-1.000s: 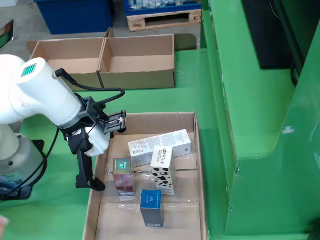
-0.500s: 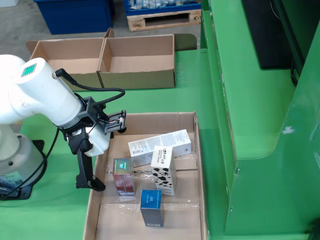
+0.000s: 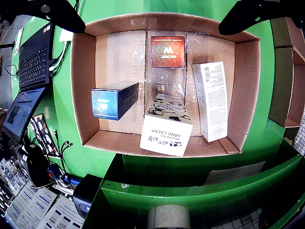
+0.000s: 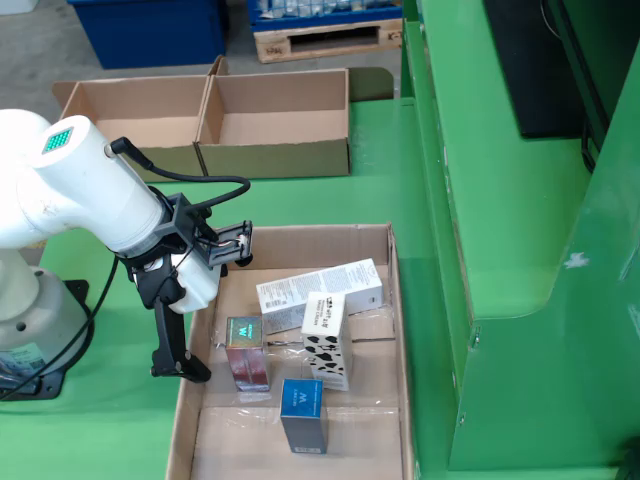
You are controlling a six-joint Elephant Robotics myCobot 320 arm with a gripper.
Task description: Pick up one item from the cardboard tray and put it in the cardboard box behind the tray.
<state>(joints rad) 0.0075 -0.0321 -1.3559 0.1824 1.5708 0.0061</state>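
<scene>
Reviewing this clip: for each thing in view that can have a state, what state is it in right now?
hand: open, empty, above the tray's left edge
cardboard tray: open-topped, holding four boxes
long white box: lying flat
hand cream box: upright
red box: standing in the tray
blue box: standing in the tray
left cardboard box: open, empty
right cardboard box: open, empty

In the wrist view, "HAND CREAM" is printed upside down, beside Korean characters, on the near end of the white cow-patterned box (image 3: 166, 133). A large "W" above the word "SECRET" is shown on the red box (image 3: 167, 51) at the far wall; its smaller lines cannot be read
</scene>
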